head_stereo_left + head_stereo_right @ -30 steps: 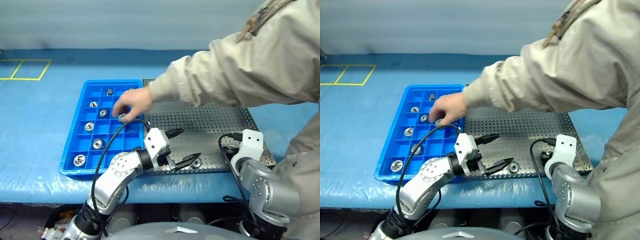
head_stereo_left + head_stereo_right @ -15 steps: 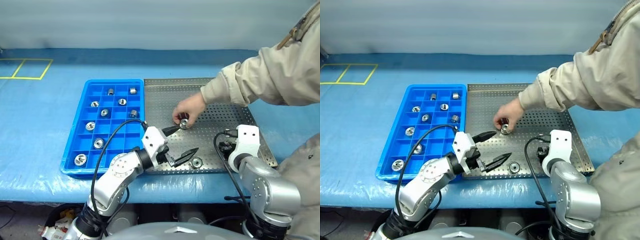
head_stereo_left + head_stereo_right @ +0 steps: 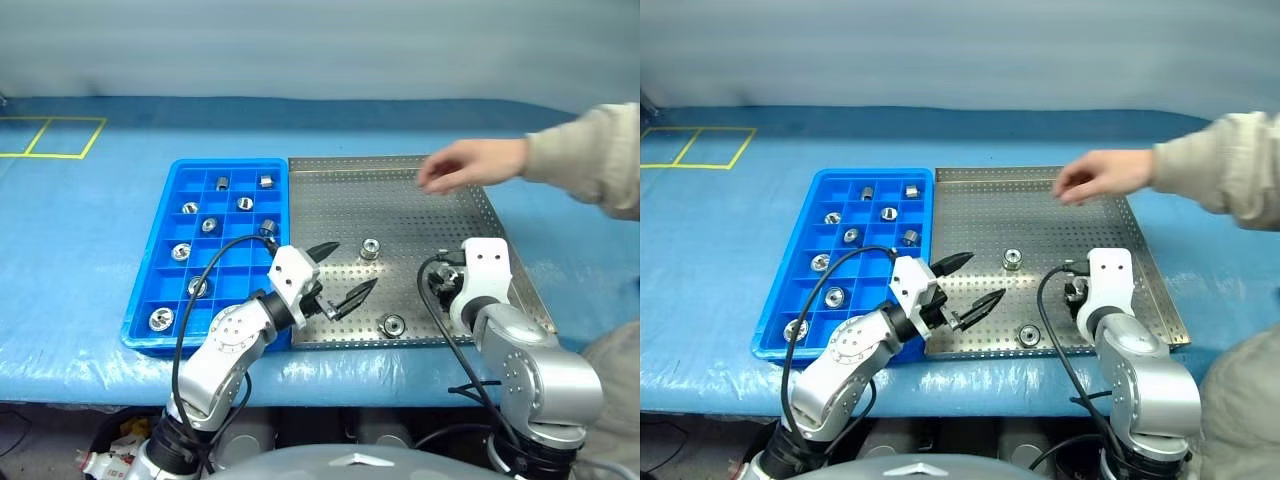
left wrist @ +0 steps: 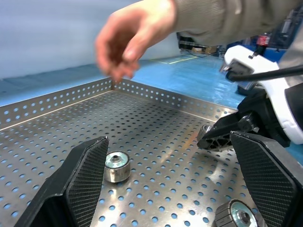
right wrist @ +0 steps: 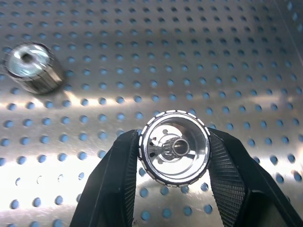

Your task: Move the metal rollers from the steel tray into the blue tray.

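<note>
Carrying a roller (image 5: 174,152) clamped between its fingers, the right gripper (image 5: 174,156) hangs over the steel tray (image 3: 430,215) — the left gripper (image 3: 340,272), jaws apart, sits between it and the blue tray (image 3: 160,262), so the arms could clash.

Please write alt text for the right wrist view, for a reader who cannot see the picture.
The right gripper is shut on a shiny metal roller, its two black fingers pressing the ribbed rim from both sides. Under it lies the perforated steel tray, where a second roller rests apart.
</note>
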You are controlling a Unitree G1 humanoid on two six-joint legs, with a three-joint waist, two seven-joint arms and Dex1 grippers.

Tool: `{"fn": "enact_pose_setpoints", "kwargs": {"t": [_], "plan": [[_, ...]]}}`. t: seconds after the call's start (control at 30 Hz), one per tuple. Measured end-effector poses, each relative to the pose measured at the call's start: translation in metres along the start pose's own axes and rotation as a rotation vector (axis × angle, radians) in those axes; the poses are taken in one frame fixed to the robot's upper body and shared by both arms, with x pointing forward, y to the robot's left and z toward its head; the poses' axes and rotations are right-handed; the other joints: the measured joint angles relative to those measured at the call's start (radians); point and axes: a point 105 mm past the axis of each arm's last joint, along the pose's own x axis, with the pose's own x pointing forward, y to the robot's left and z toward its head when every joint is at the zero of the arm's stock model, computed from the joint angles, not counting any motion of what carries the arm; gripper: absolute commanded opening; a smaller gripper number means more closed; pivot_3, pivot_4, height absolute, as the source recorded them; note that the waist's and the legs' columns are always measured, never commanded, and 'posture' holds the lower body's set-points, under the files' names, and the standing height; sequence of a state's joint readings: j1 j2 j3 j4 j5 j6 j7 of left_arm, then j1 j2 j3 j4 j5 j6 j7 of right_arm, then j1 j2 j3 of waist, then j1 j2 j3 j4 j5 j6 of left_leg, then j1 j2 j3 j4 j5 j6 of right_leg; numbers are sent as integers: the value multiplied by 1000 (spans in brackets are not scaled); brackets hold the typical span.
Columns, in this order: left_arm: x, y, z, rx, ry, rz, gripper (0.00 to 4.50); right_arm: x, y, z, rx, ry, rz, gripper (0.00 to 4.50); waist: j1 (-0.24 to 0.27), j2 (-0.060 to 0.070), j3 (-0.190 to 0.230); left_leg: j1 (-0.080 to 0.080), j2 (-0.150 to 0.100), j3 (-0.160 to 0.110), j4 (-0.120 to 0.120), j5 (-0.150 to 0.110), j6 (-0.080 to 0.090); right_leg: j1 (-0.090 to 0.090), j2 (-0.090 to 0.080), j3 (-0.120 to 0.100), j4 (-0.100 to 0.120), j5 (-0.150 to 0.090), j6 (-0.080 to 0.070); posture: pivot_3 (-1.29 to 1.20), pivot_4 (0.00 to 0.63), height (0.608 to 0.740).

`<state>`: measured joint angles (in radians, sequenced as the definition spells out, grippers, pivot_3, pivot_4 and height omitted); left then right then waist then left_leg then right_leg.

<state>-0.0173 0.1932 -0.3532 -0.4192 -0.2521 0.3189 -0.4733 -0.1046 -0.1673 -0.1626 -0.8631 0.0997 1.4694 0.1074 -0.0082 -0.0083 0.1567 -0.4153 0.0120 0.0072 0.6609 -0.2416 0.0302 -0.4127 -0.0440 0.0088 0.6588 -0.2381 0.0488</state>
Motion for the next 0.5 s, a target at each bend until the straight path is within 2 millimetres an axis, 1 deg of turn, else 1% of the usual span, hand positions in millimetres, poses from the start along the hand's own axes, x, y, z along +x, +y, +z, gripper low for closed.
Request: {"fn": "enact_pose_setpoints", "kwargs": {"t": [0.17, 0.27, 0.4, 0.5], "plan": [[-12, 16, -3, -7, 4, 126, 4500, 0, 24, 29, -128, -141, 106, 1791, 14, -1, 0, 0, 0, 0, 0, 0, 0, 0, 0, 0, 0, 0, 0, 211, 150, 740], [-23, 26, -6, 7, 21, 219, 4500, 5, 41, 48, -199, -232, 171, 1791, 31, -2, 1, 0, 0, 0, 0, 0, 0, 0, 0, -1, 0, 0, 0, 280, 150, 740], [-39, 32, -7, 12, 24, 318, 4500, 15, 69, 59, -236, -270, 297, 1791, 64, -2, 2, -1, 0, -1, 0, 0, 0, 0, 0, -2, 0, 0, 0, 360, 150, 740], [-53, 35, -2, 32, 2, 398, 4500, 21, 91, 65, -242, -282, 402, 1791, 93, -2, 2, -1, 0, -2, -1, 0, 0, -1, 0, -2, -1, 0, -1, 405, 150, 740]]}}
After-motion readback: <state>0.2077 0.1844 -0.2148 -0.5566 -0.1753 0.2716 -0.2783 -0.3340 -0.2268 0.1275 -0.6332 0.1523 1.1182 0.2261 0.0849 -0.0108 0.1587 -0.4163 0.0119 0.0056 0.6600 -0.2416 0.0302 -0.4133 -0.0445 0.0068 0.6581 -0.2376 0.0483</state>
